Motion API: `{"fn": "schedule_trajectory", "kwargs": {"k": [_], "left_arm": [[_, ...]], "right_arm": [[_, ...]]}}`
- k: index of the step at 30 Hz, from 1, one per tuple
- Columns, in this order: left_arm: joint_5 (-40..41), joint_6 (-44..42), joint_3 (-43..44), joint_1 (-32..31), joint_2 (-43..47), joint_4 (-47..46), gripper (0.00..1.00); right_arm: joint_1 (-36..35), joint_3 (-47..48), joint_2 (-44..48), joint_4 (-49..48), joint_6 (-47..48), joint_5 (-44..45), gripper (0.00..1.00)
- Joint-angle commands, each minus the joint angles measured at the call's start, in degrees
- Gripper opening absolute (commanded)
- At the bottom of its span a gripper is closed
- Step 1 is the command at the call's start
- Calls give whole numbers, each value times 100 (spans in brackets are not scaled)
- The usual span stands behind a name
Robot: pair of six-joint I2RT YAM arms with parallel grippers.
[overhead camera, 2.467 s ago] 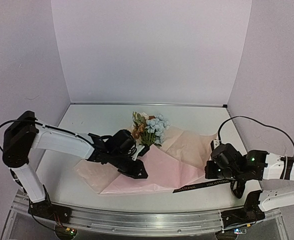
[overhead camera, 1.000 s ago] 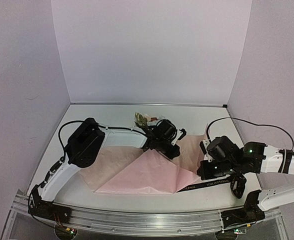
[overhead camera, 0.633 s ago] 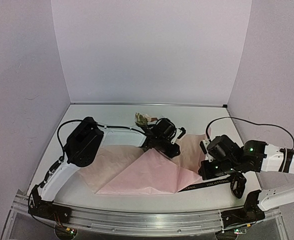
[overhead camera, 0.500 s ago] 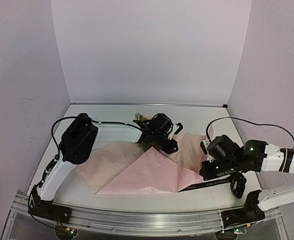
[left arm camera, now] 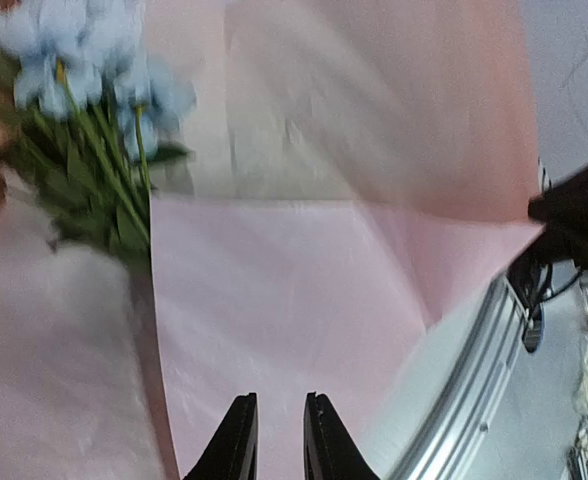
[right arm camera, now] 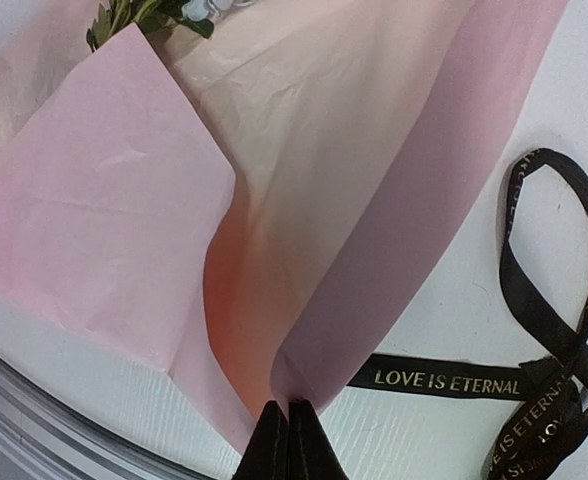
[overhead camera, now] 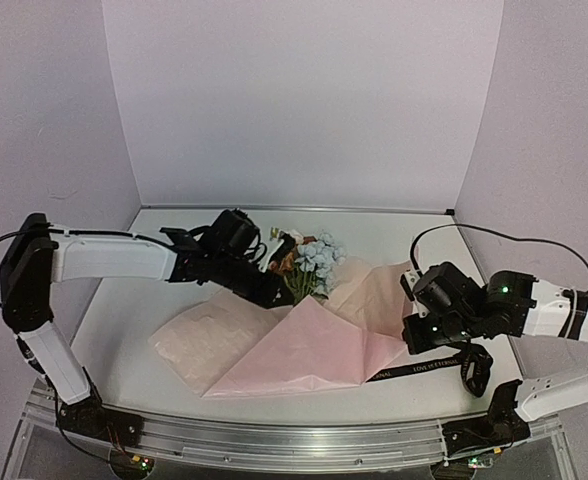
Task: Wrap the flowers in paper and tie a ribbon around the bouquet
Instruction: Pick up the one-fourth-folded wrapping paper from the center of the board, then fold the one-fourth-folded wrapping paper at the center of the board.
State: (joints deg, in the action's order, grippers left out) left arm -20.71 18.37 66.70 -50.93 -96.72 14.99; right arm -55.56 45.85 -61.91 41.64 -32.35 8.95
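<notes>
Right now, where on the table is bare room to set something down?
Bare: the table strip between back wall and flowers, and the near-left corner beside the paper. Crowded: near right, with ribbon and right end effector gripping paper.

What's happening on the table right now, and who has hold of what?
The right pincer is shut on a right-hand corner of the pink paper. The left pincer has its fingers slightly apart and holds nothing. It hovers over the paper's folded flap, near the flowers, whose stems run under that flap. The black ribbon lies loose on the table beside the right pincer. Nothing is tied yet.
</notes>
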Motion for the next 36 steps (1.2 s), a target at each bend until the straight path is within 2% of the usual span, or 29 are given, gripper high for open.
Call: {"fn": "schedule_trajectory", "kwargs": {"k": [1, 5, 11, 21, 36], "left_arm": [[-813, 405, -1416, -55, 1244, 291, 17], [-982, 779, -2096, -376, 1734, 132, 15], [-830, 1020, -2467, -618, 1331, -361, 12], [-434, 1046, -2396, -621, 383, -765, 8], [-23, 1182, -2469, -620, 295, -894, 7]], "right_arm": [[-52, 387, -206, 78, 188, 232, 0], [-85, 443, -335, 80, 240, 283, 0], [-128, 554, -502, 61, 291, 295, 0], [-439, 1076, -915, 24, 414, 88, 0], [-510, 2090, -2768, -1182, -263, -1288, 0]]}}
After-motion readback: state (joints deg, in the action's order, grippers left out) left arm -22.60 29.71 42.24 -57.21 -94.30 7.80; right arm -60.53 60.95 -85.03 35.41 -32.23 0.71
